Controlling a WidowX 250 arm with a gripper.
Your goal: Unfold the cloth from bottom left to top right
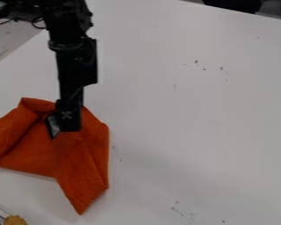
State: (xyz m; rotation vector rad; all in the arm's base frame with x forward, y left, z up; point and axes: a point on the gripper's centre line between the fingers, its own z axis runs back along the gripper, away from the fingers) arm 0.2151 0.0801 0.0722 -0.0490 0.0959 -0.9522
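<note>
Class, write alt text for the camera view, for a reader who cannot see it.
A black robot gripper hangs down over a rumpled, partly folded orange cloth on the left of a white table; one pointed cloth corner aims toward the bottom.

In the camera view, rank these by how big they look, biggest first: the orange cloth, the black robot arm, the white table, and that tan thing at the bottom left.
1. White table
2. Orange cloth
3. Black robot arm
4. Tan thing, partly cut off by the view's edge
</note>
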